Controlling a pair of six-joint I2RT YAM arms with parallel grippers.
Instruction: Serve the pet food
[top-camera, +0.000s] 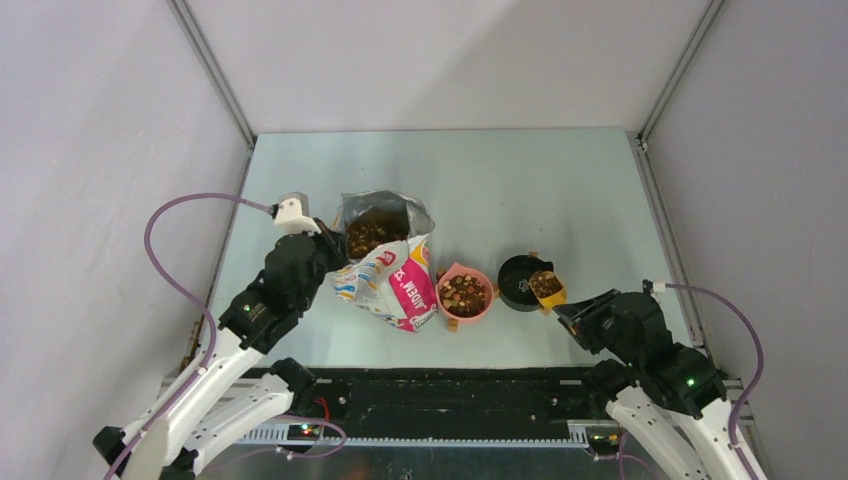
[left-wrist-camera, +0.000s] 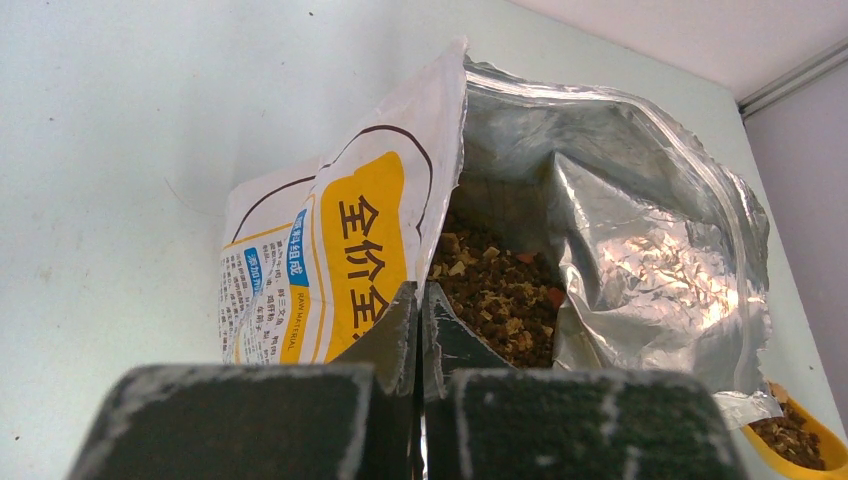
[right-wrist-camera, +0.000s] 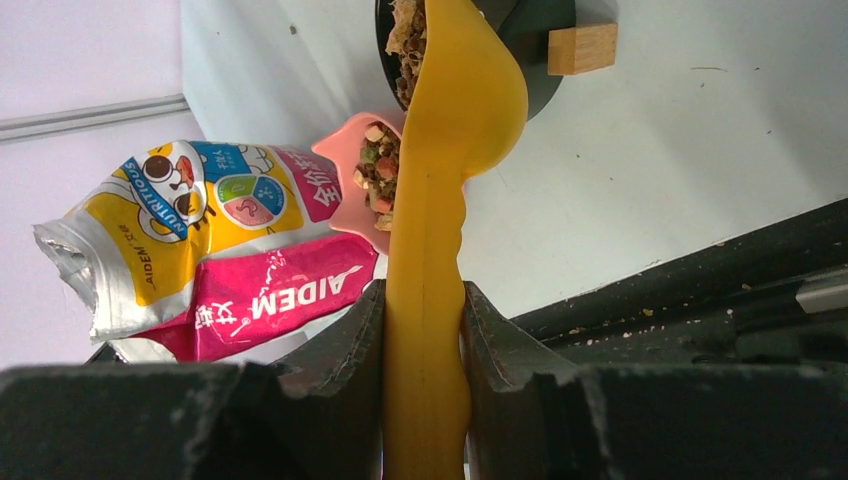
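- The right gripper (right-wrist-camera: 425, 330), at the lower right of the overhead view, is clamped on the flat handle of a yellow plastic scoop (right-wrist-camera: 465, 90). One finger presses each side of the handle.
- The scoop's cup holds pet food (top-camera: 545, 284), small brown and tan dry pellets. It sits at the right rim of a round black bowl (top-camera: 515, 280).
- A round pink bowl (top-camera: 488, 303) stands near the centre of the frame, left of the black bowl and apart from it. It holds a heap of the same pellets.
- A glossy white, yellow and pink foil-lined bag (top-camera: 390, 285) stands just left of the pink bowl. Its mouth is open upward, with more pellets inside.
- The left gripper (left-wrist-camera: 418, 300), at centre left, has its fingers drawn together on the left edge of the bag's rim.
- A pale green table (top-camera: 560, 190) carries all items.
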